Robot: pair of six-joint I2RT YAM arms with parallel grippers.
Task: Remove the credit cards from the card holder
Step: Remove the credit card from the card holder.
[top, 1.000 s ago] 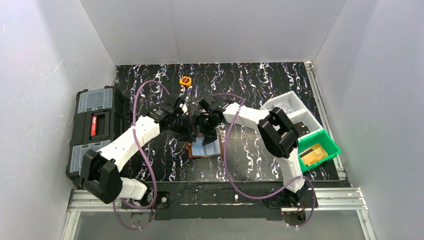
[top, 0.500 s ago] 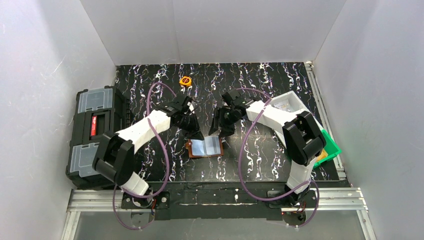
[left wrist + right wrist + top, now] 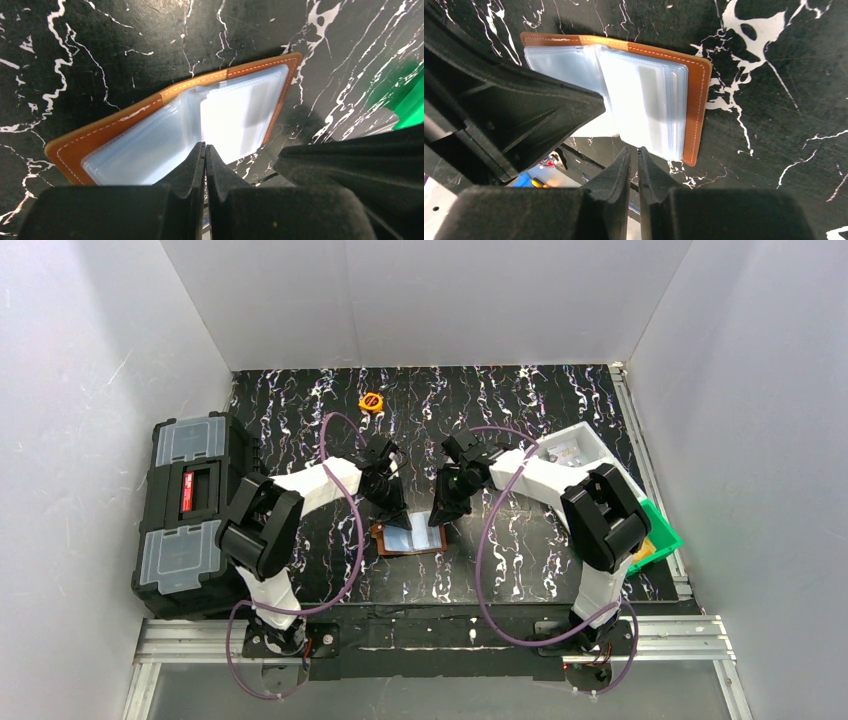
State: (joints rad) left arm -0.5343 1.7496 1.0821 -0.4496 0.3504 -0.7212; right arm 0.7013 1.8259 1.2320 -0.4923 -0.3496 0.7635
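The holder (image 3: 410,537) lies open on the worktop (image 3: 520,570) just ahead of my left hand (image 3: 205,146) and right hand (image 3: 634,150), both closed, empty. No cards show inside; I judge extraction done.

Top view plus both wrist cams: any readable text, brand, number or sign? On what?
Nothing is legible in any view.
Red label on the black toolbox: pale marks, too small to read.
Round orange object: too small to tell whether it carries any marking.
Card holder: plain leather and clear pockets, no print visible in either wrist view.
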